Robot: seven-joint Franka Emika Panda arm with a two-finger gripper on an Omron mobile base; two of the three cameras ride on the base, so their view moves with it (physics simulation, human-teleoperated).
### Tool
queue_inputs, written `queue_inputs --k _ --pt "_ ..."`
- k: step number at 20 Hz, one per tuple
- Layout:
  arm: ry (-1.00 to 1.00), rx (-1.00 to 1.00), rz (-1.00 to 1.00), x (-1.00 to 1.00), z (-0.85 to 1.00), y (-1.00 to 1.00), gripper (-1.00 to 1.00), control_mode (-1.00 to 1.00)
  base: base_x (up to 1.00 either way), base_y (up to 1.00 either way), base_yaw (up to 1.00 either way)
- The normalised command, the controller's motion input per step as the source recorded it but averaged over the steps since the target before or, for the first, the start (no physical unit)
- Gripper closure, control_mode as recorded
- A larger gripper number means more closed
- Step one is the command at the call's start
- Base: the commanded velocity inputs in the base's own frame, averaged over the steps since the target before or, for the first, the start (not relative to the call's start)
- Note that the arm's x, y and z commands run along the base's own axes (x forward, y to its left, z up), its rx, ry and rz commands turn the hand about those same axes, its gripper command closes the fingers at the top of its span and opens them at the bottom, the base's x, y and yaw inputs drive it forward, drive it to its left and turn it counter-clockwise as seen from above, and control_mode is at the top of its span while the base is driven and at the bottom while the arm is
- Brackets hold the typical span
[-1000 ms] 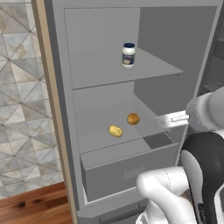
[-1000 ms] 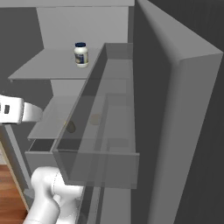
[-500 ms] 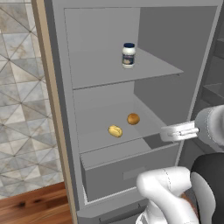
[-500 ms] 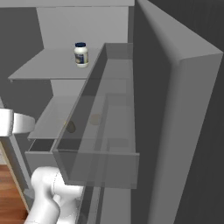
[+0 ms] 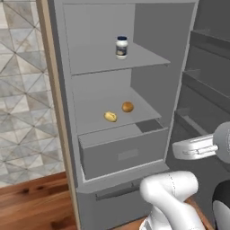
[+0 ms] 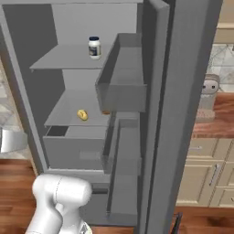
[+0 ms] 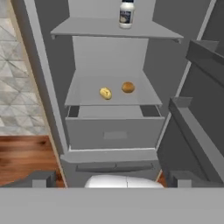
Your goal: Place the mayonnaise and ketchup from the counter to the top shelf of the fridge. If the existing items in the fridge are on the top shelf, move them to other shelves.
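Grey fridge [image 5: 148, 58] stands open, its tan-edged door frame beside a tiled wall, wood floor below. On the top shelf [image 5: 134, 60] the mayonnaise [image 5: 121, 47] stands upright near the middle. One shelf down lie the existing items, a yellowish oval [image 5: 110, 117] and an orange-brown ball [image 5: 127, 107], just beside each other. At the near right the gripper [image 5: 176, 150] hangs outside the fridge, level, pointing left, jaws wide and empty. Reddish counter [image 6: 215, 116] shows far right past the door.

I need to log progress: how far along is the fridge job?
Done: the mayonnaise stands on the top shelf; the two existing items lie one shelf below. In hand: nothing, the gripper is open. Left: the ketchup.
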Motion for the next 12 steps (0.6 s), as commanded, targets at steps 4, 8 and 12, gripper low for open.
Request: queue_inputs --k 4,8,12 --pt "0.0 0.0 0.0 0.0 0.0 0.0 -1.0 1.0 -1.0 0.41 0.0" --pt "0.0 0.0 0.0 0.0 0.0 0.0 -1.0 1.0 -1.0 0.29 -0.38" --pt "0.0 0.0 0.0 0.0 0.0 0.0 -1.0 1.0 -0.8 0.19 -0.8"
